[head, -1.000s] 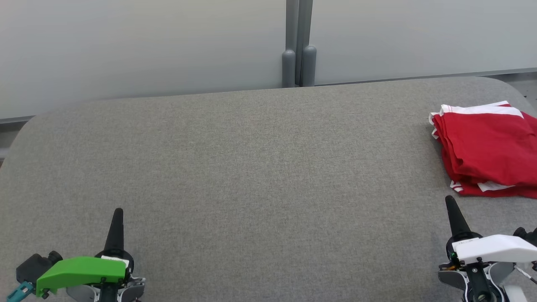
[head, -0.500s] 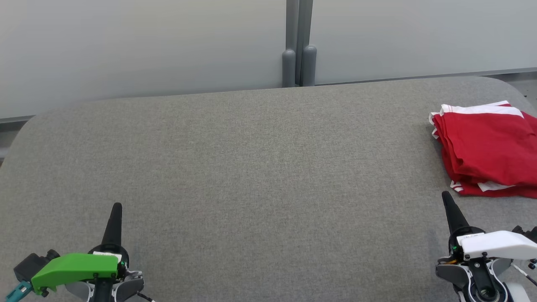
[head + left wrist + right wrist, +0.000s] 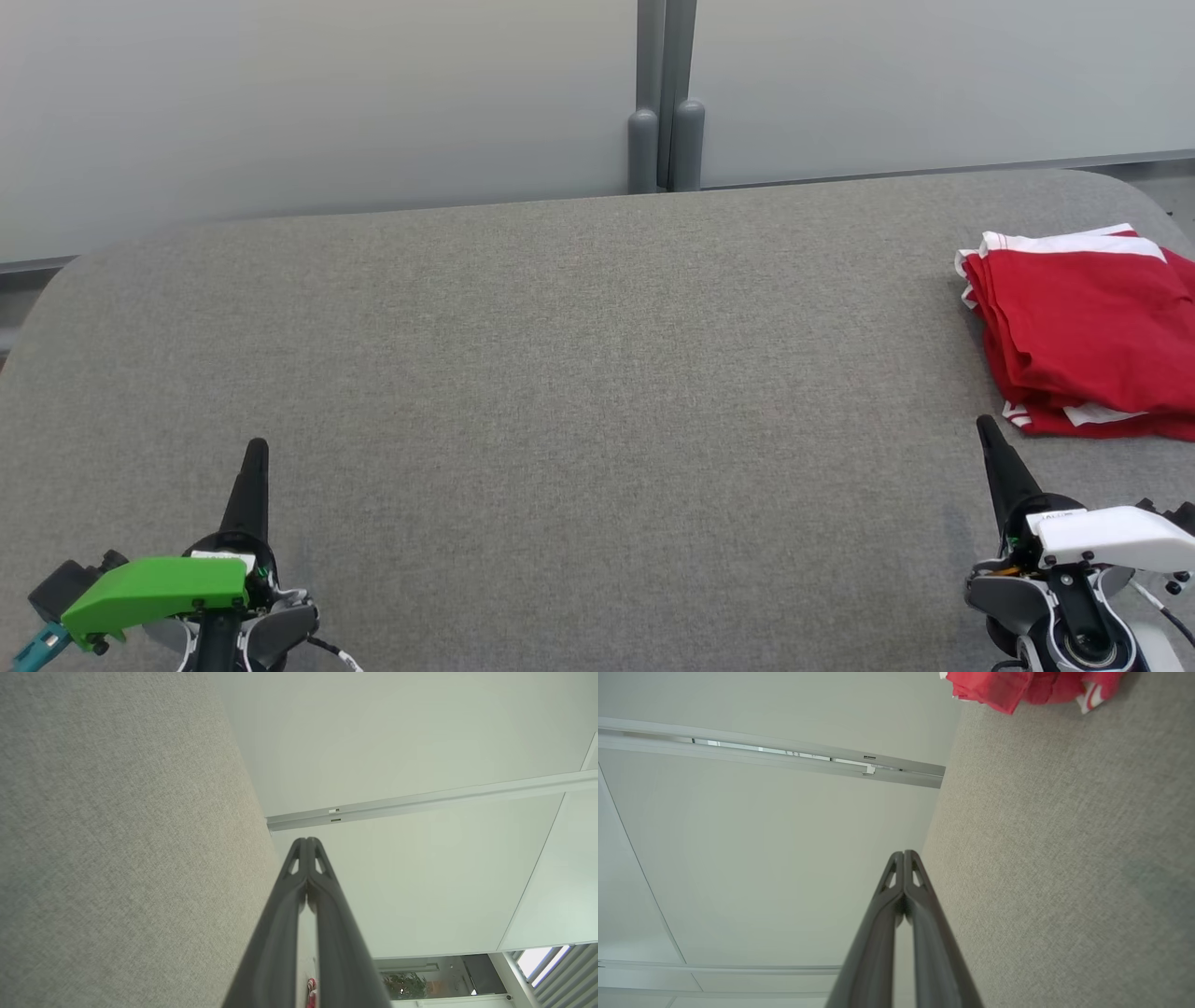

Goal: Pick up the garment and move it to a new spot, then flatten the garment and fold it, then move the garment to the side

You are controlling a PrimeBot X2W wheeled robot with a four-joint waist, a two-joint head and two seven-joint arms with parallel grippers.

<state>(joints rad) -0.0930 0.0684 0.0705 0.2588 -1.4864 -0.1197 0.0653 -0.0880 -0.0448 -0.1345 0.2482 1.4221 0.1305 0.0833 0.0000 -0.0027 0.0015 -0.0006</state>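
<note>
The garment is red with white trim and lies folded at the right edge of the grey fabric table; its lower edge also shows at the top of the right wrist view. My left gripper is shut and empty at the lower left, its dark fingers pressed together. My right gripper is shut and empty at the lower right, just in front of the garment and apart from it, tips together.
Pale wall panels stand behind the table, joined by a grey post. The table's corners are rounded, and the garment runs past the head view's right border.
Both grippers have moved a little forward over the table, away from me. The garment lies as before.
</note>
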